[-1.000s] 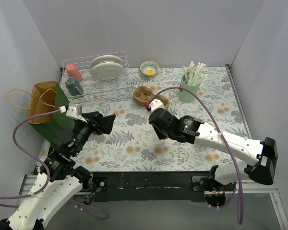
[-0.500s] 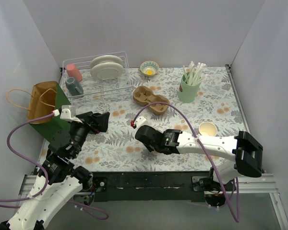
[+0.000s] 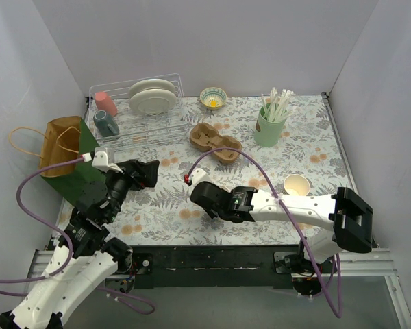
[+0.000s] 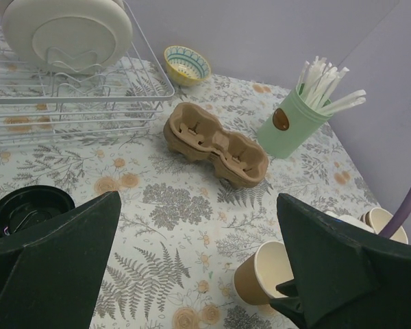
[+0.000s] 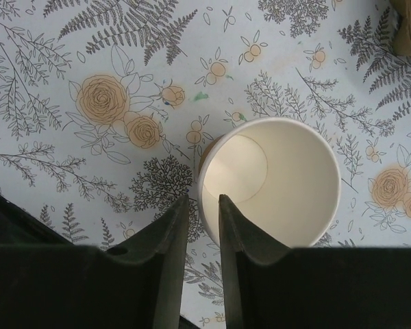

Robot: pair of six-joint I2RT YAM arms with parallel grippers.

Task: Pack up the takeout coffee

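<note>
The takeout coffee is in two parts: its brown paper cup (image 4: 255,282) stands upright and lidless on the flowered table, white inside (image 5: 270,181). Its round black lid (image 4: 31,209) lies apart, by my left gripper's left finger. From above, my right gripper (image 5: 203,200) straddles the cup's left wall, one finger outside and one inside. A gap shows between the outer finger and the wall. In the top view the right gripper (image 3: 200,195) hides the cup. My left gripper (image 4: 198,199) hangs wide open over the table (image 3: 147,173), holding nothing.
A moulded cup carrier (image 3: 214,139) lies behind the right arm, and a second lidless tan cup (image 3: 296,184) stands to its right. A green holder of straws (image 3: 269,127), a small bowl (image 3: 213,98), a dish rack (image 3: 137,110) and a paper bag (image 3: 61,144) line the back and left.
My right arm swung from beside the cup carrier to the front middle of the table, uncovering the tan cup. Its jaws have parted at the brown cup's rim. The left gripper barely moved.
</note>
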